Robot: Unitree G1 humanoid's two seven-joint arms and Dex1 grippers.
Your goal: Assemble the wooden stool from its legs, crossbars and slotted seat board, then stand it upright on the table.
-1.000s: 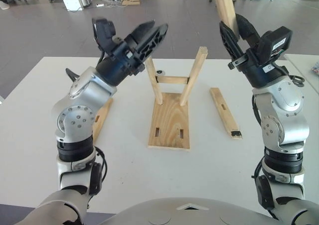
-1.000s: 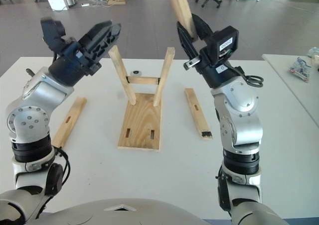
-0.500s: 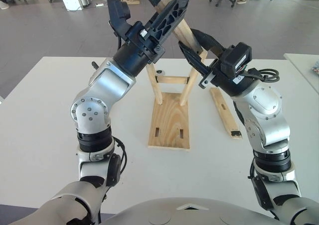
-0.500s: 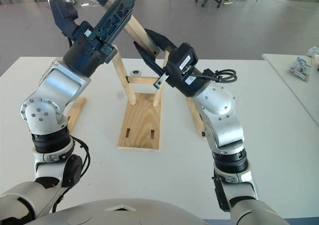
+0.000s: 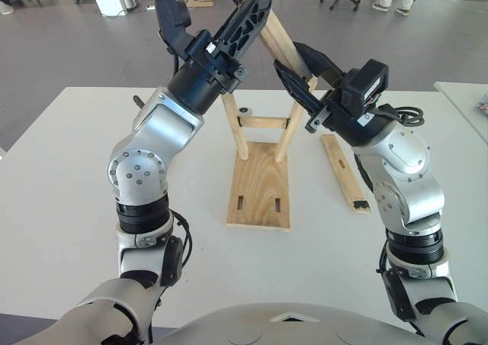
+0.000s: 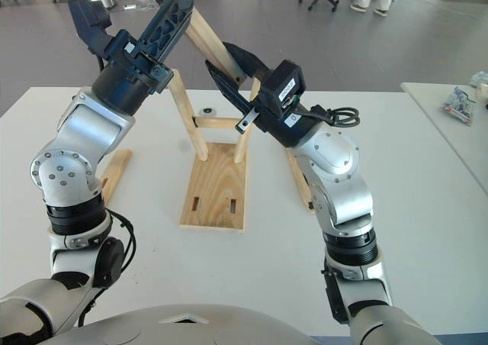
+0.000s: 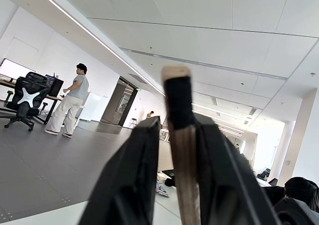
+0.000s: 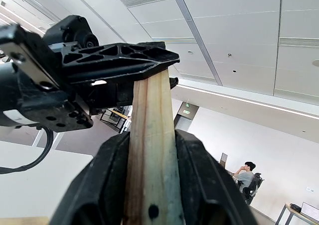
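Observation:
A wooden leg point(image 5: 278, 43) slants in the air above the table, held by both grippers. My left gripper point(image 5: 248, 13) is shut on its upper end, and the leg point(image 7: 182, 145) shows between that gripper's fingers. My right gripper point(image 5: 295, 59) is shut on the leg point(image 8: 152, 135) lower down. Below them the slotted seat board point(image 5: 259, 185) lies flat on the table. Two legs point(image 5: 236, 127) stand in the board's far end, joined by a crossbar point(image 5: 265, 121). A loose slotted piece point(image 5: 345, 171) lies right of the board. Another piece point(image 5: 156, 178) lies to the left, partly behind my left arm.
The white table point(image 5: 61, 207) has bare room in front of the board and on both sides. A second table point(image 5: 469, 104) stands to the right across a gap. Open floor with chairs lies beyond the far edge.
My right gripper swung the leg from upright at the right over to the middle. My left gripper rose from open and closed on the leg's upper end. In the last half second both shifted only slightly.

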